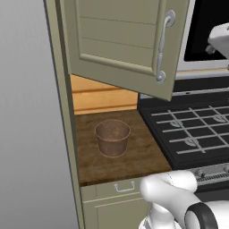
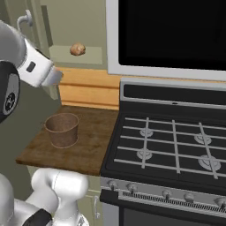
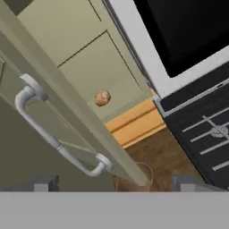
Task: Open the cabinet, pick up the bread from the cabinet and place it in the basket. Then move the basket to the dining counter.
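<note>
1 cabinet (image 1: 120, 40) door is hanging open, exposing bread (image 3: 102, 97) beyond the tool (image 3: 114, 183), whose fingers are standing wide, holding nothing.

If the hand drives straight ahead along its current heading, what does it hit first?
Most likely the open cabinet door: in the hand view its edge and grey bar handle cross the middle, nearer than the bread on the shelf behind. Depth is unclear, so the hand might just clear the door's lower corner.
</note>
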Robot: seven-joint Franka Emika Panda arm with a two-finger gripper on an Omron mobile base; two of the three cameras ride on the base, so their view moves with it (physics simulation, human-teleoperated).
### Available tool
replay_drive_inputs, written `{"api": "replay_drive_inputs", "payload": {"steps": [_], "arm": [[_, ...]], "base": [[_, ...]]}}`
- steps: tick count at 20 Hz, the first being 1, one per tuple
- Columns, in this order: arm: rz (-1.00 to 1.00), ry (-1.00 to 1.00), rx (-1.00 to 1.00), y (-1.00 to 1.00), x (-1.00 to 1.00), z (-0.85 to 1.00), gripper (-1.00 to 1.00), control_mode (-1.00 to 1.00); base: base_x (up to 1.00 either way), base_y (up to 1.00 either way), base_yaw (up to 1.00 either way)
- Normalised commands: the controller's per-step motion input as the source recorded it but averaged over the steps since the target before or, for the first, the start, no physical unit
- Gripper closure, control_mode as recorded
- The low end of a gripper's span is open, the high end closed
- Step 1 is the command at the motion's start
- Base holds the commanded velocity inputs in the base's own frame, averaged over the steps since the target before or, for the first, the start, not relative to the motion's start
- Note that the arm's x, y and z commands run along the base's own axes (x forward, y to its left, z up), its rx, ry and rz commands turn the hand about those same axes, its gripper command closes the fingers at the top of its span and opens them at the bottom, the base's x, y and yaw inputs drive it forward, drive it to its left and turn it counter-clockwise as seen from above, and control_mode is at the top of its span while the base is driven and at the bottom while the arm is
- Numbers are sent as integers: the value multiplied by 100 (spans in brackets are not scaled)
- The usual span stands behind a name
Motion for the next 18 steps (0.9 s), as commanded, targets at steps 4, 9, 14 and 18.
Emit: {"api": "replay_drive_inputs", "payload": {"steps": [4, 9, 14, 18], "arm": [[41, 4, 85, -47, 3, -23, -100, -100], [32, 20, 74, -1, 47, -7, -100, -100], [19, 30, 45, 18, 54, -3, -100, -100], [15, 16, 12, 36, 38, -8, -100, -100]], "base": [[0, 0, 0], [0, 0, 0], [0, 0, 0], [0, 0, 0]]}}
